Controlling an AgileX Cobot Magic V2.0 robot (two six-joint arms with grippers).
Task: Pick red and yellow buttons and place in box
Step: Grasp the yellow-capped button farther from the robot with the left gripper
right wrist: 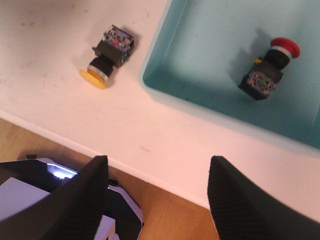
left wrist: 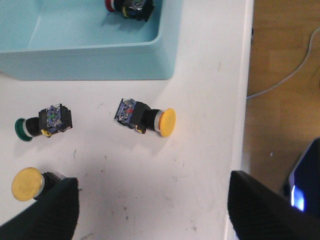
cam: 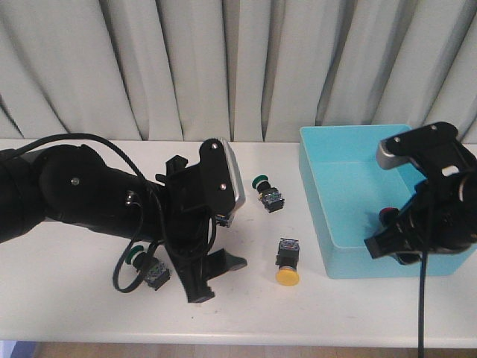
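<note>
Left gripper [left wrist: 150, 200]: gaping wide, carrying nothing, hanging well above the table, seemingly lining up a pick.
Yellow button [left wrist: 146, 117]: lying on its side near the box [left wrist: 100, 62].
Right gripper [right wrist: 155, 195]: spread apart, empty, hovering at the box edge.
Red button [right wrist: 267, 70]: resting inside the box.

A: Left arm?
B: It reached across above the table from the left edge, black and bulky, a cable looping beneath it. The left gripper [cam: 212, 280] pointed down toward the table's near edge, jaws spread wide with nothing between them; in the left wrist view both fingers [left wrist: 55, 210] sat far apart at the corners.

A: Right arm?
B: It was folded over on the right side, wrist bent downward. The right gripper [right wrist: 157, 200] also stood agape and empty, one dark finger [right wrist: 75, 200] to each side in its wrist view. From the front, its fingertips could not be made out.
</note>
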